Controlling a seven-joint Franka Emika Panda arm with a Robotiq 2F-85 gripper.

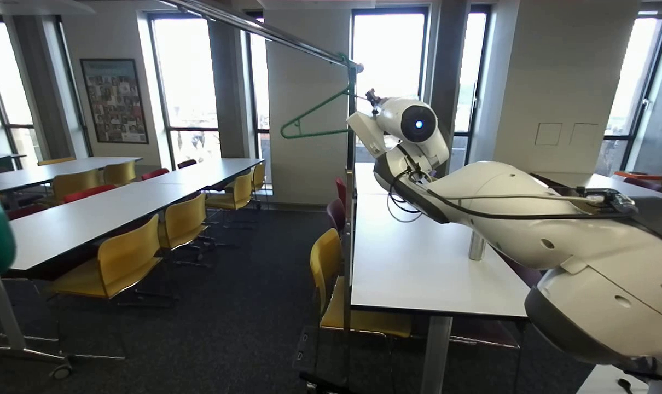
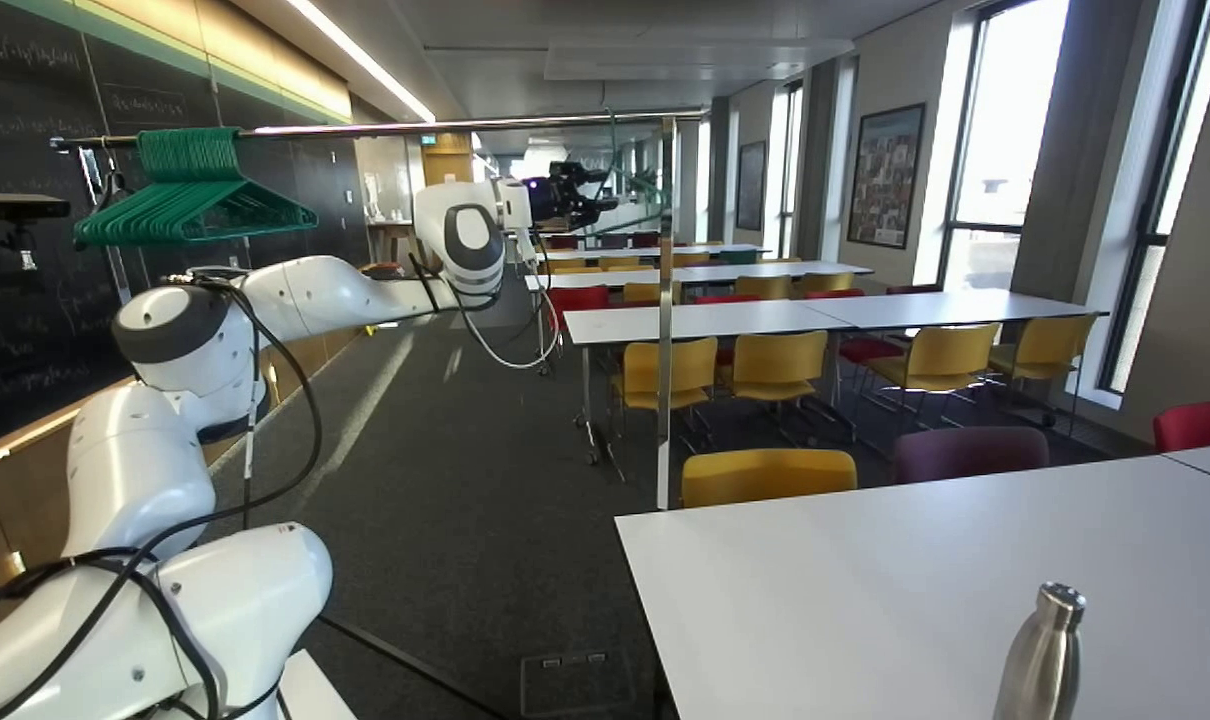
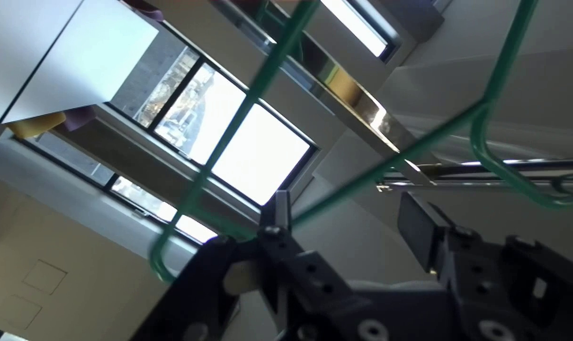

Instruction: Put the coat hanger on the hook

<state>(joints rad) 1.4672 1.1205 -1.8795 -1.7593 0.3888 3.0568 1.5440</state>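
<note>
The coat hanger is green and triangular and hangs near the end of the grey metal rod, the task's hook. Its curved top appears to loop over the rod. In the wrist view the coat hanger crosses the picture, and its curved top lies by the rod at the right. My gripper is open, with nothing between its fingers. One arm of the hanger passes behind the left finger; I cannot tell whether they touch. In an exterior view the gripper is beside the hanger.
Several green hangers hang at the rod's far end. A metal post stands under the rod near the hanger. White tables and yellow chairs stand around. A steel bottle stands on the near table.
</note>
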